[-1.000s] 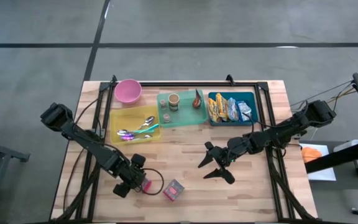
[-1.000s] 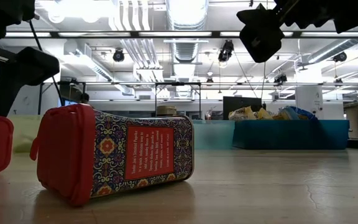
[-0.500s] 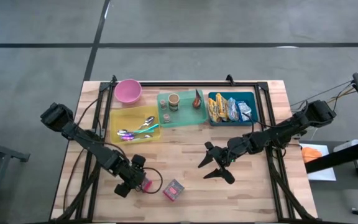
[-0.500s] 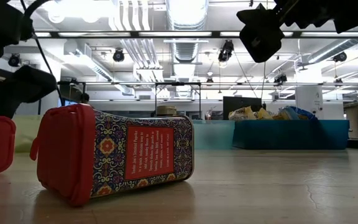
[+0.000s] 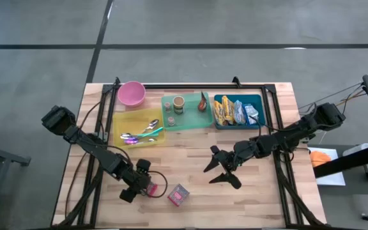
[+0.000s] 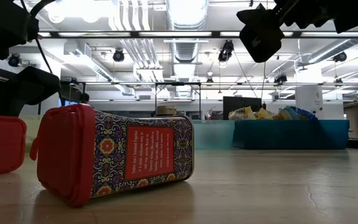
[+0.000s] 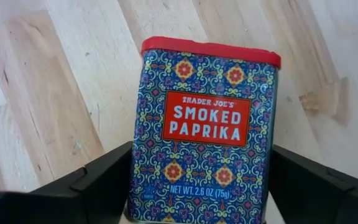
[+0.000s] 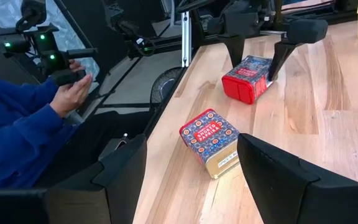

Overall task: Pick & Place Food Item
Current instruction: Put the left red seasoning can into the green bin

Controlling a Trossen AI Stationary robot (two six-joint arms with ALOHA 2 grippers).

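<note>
Two patterned smoked-paprika tins with red lids lie flat on the wooden table near its front edge. One tin (image 5: 149,190) (image 7: 204,130) (image 8: 247,78) lies between the open fingers of my left gripper (image 5: 144,189) (image 8: 253,62), which points steeply down over it. The other tin (image 5: 179,195) (image 6: 114,155) (image 8: 209,143) lies free a little to the right, resting on a broad face. My right gripper (image 5: 208,176) hangs open above the table's middle, holding nothing. My left gripper has its fingers (image 7: 104,183) down along the tin's two long sides (image 7: 138,155), coming from above at a steep slant. The tin's raised top face hides the fingers' inner faces, so I cannot tell whether they touch it. The tin lies flat on the table, label up.
Along the far edge stand a pink bowl (image 5: 131,93), a yellow tray with spoons (image 5: 121,122), a green tray with small cups (image 5: 190,121) and a teal bin of snack packs (image 5: 260,99). A person in a blue sleeve (image 8: 23,130) sits beyond the table's front edge.
My left gripper has sunk toward the tin, tipping a little steeper, and then held still. The tin between its fingers has shifted slightly on the table. My right gripper and the free tin have kept still.
</note>
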